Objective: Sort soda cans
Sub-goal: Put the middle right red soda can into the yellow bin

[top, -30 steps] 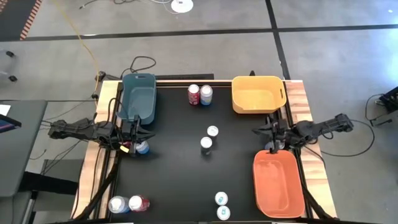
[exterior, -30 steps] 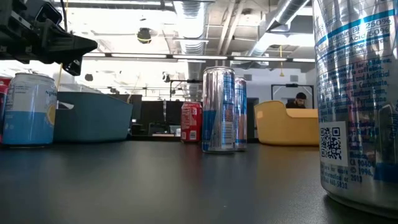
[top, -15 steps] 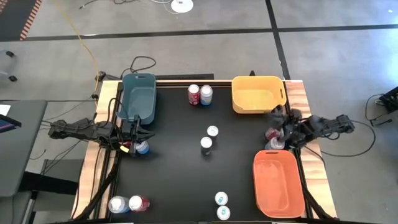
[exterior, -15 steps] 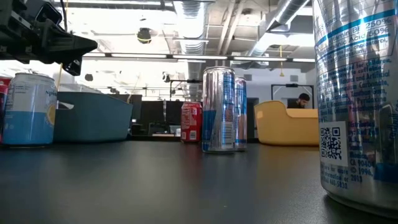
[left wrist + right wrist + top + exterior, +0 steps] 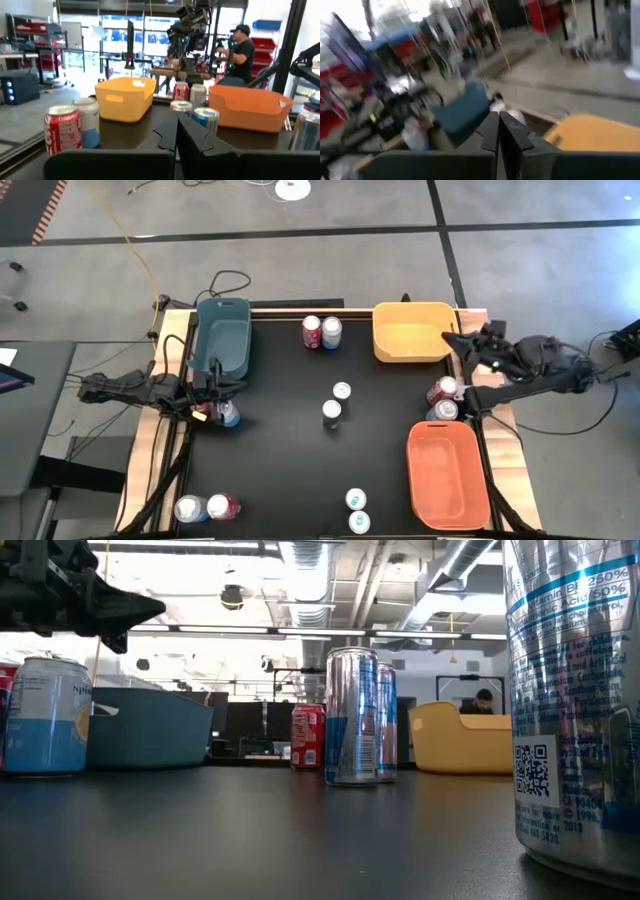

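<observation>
Soda cans stand upright on the black table: a red (image 5: 312, 332) and a blue one (image 5: 331, 332) at the far edge, two silver-topped cans (image 5: 332, 412) in the middle, pairs at the near edge (image 5: 355, 499) and near left corner (image 5: 222, 507). A red can (image 5: 442, 390) and a silver can (image 5: 440, 411) stand by the right edge. My left gripper (image 5: 238, 384) is shut and hovers above a blue-and-silver can (image 5: 229, 416), also seen in the low view (image 5: 45, 715). My right gripper (image 5: 447, 336) is shut, raised beside the yellow bin's right end.
A blue bin (image 5: 222, 337) sits at the far left, a yellow bin (image 5: 414, 315) at the far right, an orange bin (image 5: 447, 475) at the near right. A red can (image 5: 205, 409) shows partly under my left arm. A person stands in the room beyond the table.
My right arm has swung from the right edge beside the orange bin toward the far edge and risen, ending beside the yellow bin. The red and silver cans it stood over now show in full. My left gripper has edged slightly toward the blue bin.
</observation>
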